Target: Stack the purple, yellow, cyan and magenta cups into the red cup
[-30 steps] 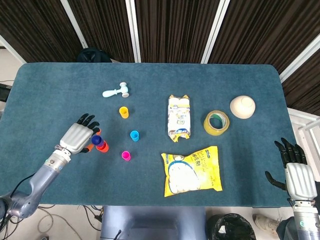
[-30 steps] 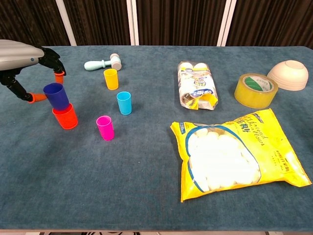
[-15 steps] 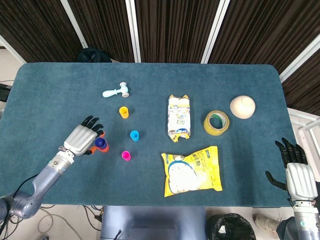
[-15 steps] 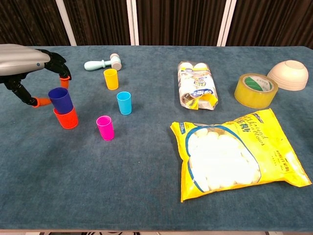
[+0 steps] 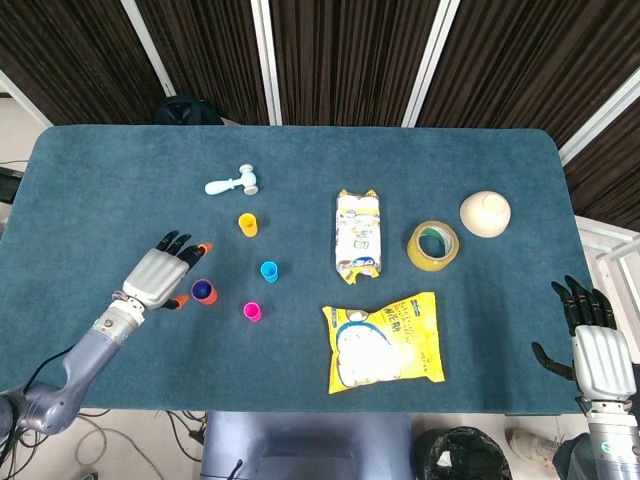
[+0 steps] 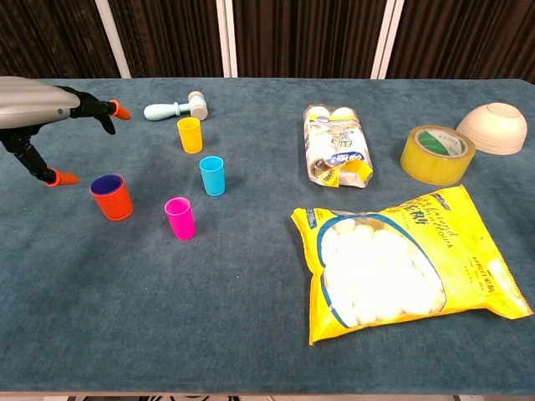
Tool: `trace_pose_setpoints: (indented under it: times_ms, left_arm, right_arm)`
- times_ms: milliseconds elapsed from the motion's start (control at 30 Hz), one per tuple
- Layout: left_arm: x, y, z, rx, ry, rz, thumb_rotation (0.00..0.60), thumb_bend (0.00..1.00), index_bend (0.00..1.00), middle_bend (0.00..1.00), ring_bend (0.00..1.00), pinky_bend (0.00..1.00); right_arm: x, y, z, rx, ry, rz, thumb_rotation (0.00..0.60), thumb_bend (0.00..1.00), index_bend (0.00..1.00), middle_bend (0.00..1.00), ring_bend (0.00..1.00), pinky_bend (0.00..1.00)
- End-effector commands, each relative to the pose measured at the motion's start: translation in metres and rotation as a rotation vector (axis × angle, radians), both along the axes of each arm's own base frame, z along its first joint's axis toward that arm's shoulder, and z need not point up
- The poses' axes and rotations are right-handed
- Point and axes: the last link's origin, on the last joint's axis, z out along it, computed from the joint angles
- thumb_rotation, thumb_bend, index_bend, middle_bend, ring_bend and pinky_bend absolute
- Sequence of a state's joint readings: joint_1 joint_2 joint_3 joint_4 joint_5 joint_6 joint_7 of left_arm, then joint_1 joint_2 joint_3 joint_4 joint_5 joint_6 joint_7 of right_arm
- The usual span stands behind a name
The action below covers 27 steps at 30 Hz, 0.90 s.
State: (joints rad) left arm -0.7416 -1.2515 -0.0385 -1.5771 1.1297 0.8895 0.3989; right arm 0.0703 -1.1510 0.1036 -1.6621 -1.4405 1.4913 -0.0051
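The left hand (image 6: 38, 113) is hovering just left of the red cup (image 6: 112, 200) with fingers spread wide, holding nothing. The purple cup (image 6: 106, 181) is sitting nested inside the red one, only its rim showing. The yellow cup (image 6: 190, 134), cyan cup (image 6: 212, 175) and magenta cup (image 6: 180, 218) are standing upright and apart nearby; they look light, stiff and easy to tip, so pinching the wall near the rim seems wisest. The right hand (image 5: 596, 345) is resting open past the table's near right edge.
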Motion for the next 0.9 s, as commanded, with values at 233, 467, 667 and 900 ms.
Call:
trace_pose_setpoints:
  times_ms: [233,467,667,900]
  left_arm:
    - [0.036,0.046,0.002,0.090,-0.078,-0.003,0.600,0.22,0.03,0.17,0.00,0.00]
    - [0.065,0.085,-0.009,0.123,-0.106,0.010,0.600,0.22,0.10,0.17,0.00,0.00]
    - [0.073,0.103,-0.023,0.131,-0.109,0.034,0.600,0.22,0.12,0.17,0.00,0.00]
    - [0.073,0.120,-0.044,0.118,-0.082,0.064,0.600,0.21,0.16,0.17,0.00,0.00]
  right_arm:
    - [-0.002,-0.002,-0.001,0.002,0.002,-0.011,0.600,0.32,0.11,0.04,0.10,0.00]
    - [-0.009,-0.007,-0.006,0.019,0.004,-0.035,0.600,0.32,0.11,0.04,0.10,0.00]
    - [-0.014,-0.009,-0.006,0.017,0.002,-0.053,0.600,0.32,0.11,0.04,0.10,0.00]
    - [-0.022,-0.013,-0.005,0.010,0.010,-0.081,0.600,0.32,0.11,0.04,0.10,0.00]
